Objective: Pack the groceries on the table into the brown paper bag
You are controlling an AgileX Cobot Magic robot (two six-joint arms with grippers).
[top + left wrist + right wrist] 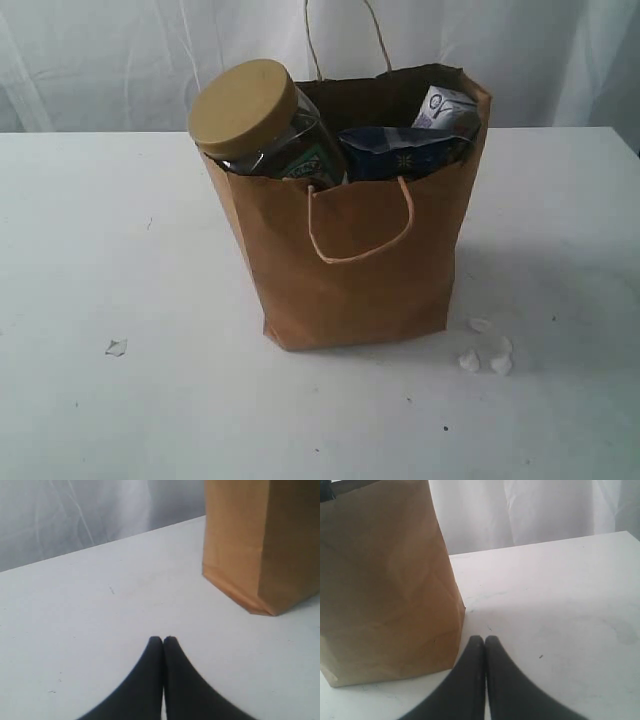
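We're seeing both arms sitting low over the table (pixel 100 250). Left gripper (pixel 163 640): fingertips pressing together, gripping nothing, and the brown paper bag (pixel 360 270) is standing apart ahead of it. Right gripper (pixel 484 639): also pinched together with nothing in it, tips near the bag's side wall. Bag is standing upright mid-table. Tan-lidded clear jar (pixel 255 120) is poking out at its 10 o'clock, dark blue packet (pixel 400 155) and small white-blue packet (pixel 445 108) at 1 o'clock. White lumps (pixel 487 350) are lying at the bag's 4 o'clock. Open tabletop is running from 7 to 10 o'clock.
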